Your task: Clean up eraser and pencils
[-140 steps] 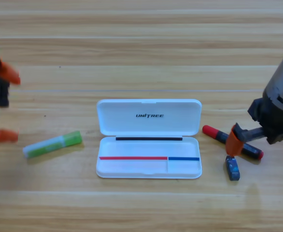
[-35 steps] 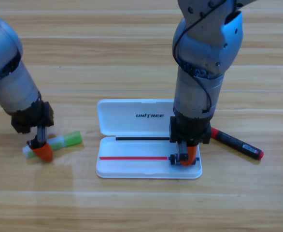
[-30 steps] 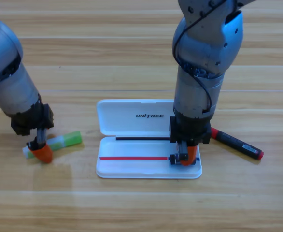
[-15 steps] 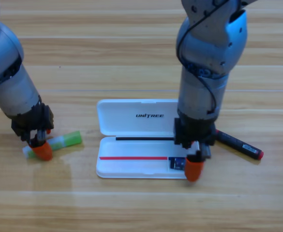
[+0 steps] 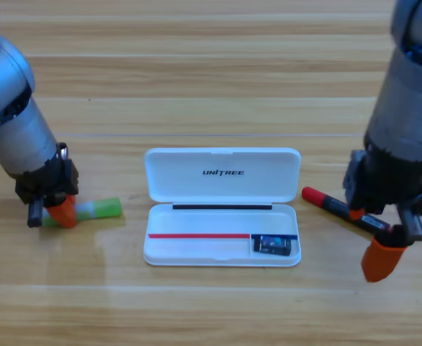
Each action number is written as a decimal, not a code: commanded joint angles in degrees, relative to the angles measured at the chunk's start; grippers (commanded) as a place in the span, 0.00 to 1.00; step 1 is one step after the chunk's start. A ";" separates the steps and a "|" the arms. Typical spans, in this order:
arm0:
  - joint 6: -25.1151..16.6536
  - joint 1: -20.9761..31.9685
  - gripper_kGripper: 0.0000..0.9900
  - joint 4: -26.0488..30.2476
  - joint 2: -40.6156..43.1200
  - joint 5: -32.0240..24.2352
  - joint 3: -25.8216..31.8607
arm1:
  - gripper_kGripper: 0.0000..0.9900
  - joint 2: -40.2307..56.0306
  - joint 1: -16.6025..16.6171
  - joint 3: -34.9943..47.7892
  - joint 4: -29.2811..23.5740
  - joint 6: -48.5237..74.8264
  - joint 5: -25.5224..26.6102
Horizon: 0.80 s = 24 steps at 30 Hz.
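The eraser lies in the right-hand compartment of the open white case, free of any gripper. Right of the case, the black pencil with the red end rests slanted on the table. My right gripper stands open over that pencil's lower right end, one orange jaw above it and one below. At the left lies the pale green pencil, and my left gripper is shut on its whitish end, which it mostly hides.
The case lid stands open behind the tray. The two grey arms rise from the left and right edges of the picture. Bare wooden table stretches behind and in front of the case.
The right gripper let go of the eraser in the case, then swung right to the black and red pencil. The left gripper's orange jaw closed onto the green pencil.
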<state>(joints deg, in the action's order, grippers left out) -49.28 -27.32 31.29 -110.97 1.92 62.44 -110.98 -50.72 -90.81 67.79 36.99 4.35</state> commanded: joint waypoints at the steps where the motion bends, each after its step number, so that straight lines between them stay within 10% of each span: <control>1: 0.50 -2.74 0.00 8.26 6.03 0.27 4.62 | 1.00 -5.56 7.48 -0.68 -0.03 -1.84 -0.57; 8: 3.05 -9.77 0.00 18.37 8.58 1.07 14.90 | 1.00 -13.73 11.87 -4.81 -5.30 -2.10 -4.26; 24: 8.24 -22.60 0.00 18.72 -0.74 3.17 19.47 | 0.88 -21.21 15.48 -7.45 -9.78 2.29 -4.88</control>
<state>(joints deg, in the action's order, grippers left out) -42.44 -44.98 49.34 -106.60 3.89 81.14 -127.19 -37.56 -97.86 59.95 38.25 -0.26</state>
